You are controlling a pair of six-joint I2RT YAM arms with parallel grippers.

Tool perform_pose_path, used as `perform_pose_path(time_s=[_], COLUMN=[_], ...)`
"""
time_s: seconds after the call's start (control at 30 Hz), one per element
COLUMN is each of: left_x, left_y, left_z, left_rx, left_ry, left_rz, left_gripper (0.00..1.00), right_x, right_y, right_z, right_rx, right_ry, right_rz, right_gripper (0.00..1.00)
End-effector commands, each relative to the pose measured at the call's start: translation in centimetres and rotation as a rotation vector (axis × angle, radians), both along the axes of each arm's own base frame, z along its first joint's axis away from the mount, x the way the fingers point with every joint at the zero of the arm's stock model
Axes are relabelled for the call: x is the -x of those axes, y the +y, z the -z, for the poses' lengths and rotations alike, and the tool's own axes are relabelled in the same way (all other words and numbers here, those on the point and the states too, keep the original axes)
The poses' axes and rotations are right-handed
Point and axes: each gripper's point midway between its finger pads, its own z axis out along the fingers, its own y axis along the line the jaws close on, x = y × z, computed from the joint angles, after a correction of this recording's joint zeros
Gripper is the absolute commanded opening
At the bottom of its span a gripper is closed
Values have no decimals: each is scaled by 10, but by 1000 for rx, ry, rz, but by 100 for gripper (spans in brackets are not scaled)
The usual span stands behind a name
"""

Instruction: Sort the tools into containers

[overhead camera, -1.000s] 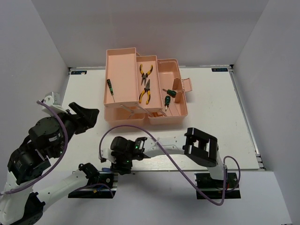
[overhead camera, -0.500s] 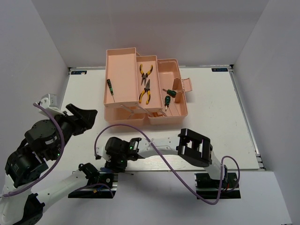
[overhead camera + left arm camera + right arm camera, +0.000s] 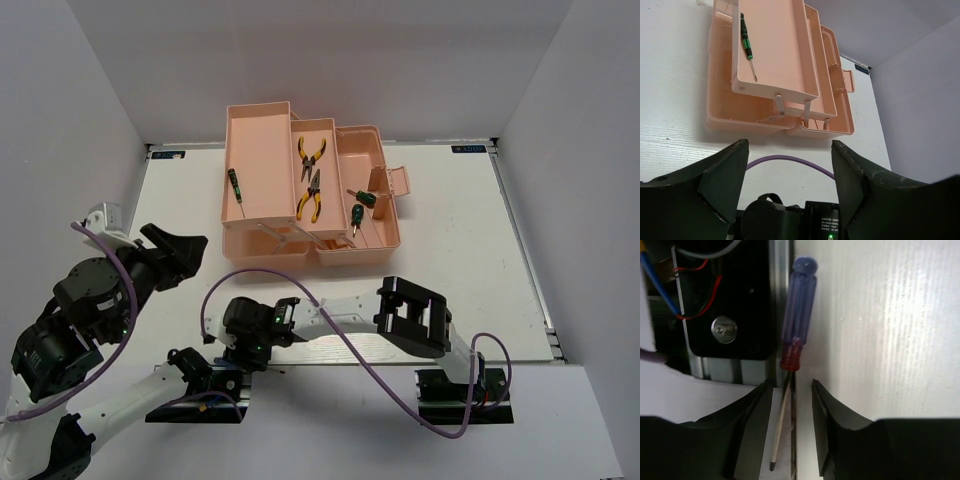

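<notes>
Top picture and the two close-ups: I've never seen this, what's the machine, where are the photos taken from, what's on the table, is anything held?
These are two robot arms bolted at the near edge of a white table. The top picture looks down from above and behind them; the other two come from cameras on their wrists. On the table stands an open pink toolbox holding two pliers, two green screwdrivers and a slim screwdriver. The left end effector is open and empty. The right end effector is open astride the shaft of a blue-red screwdriver lying at the table's edge; nothing is gripped yet.
</notes>
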Motion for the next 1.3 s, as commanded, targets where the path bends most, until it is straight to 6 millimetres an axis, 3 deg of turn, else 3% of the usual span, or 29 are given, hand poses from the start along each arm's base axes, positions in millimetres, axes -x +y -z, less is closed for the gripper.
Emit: perform_pose_path(time_s=[0.0, 0.1, 0.27, 0.37, 0.5, 0.77, 0.8, 0.87, 0.9, 0.93, 0.97, 1.0, 1.03, 1.07, 1.1, 1.27], left_x=[2, 3, 3, 2, 0, -2, -2, -4, -4, -4, -6, -6, -6, -8, -11, -20], left_y=[1, 1, 2, 0, -1, -6, -6, -7, -7, -7, -8, -7, -7, -7, -6, 7], left_z=[-4, -2, 0, 1, 2, 5, 5, 6, 7, 7, 8, 10, 8, 13, 14, 17], left_rx=[15, 18, 20, 20, 20, 30, 30, 29, 29, 29, 37, 36, 43, 40, 49, 77], left_ry=[-12, -3, 5, 5, 5, 9, 9, 10, 10, 10, 9, 10, 3, 13, 13, 10], left_rz=[2, 0, -2, -2, -2, 5, 5, 5, 5, 5, -7, -8, -7, -21, -40, -156], left_gripper=[77, 77, 77, 77, 77, 77, 77, 77, 77, 77, 77, 77, 77, 77, 77, 77], right_x=[-9, -13, -16, -23, -38, -64, -75, -80, -87, -88, -92, -88, -91, -98, -90, -74], right_y=[12, 11, 12, 8, -1, -16, -17, -21, -19, -27, -31, -23, -40, -45, -45, -87], right_z=[11, 25, 32, 37, 43, 31, 21, 5, -27, -28, -42, -79, -70, -80, -111, -176], right_rx=[-5, 20, 31, 46, 69, 80, 69, 50, -21, -24, -69, -178, -163, -200, -294, -474], right_ry=[-46, -64, -100, -134, -197, -208, -198, -169, -110, -101, -83, -50, -45, -59, -41, -64], right_rz=[42, 64, 86, 105, 144, 210, 241, 250, 243, 237, 202, 170, 159, 136, 79, -67], right_gripper=[42, 38, 31, 21, 0, 0, 0, 0, 0, 0, 0, 0, 0, 0, 0, 0])
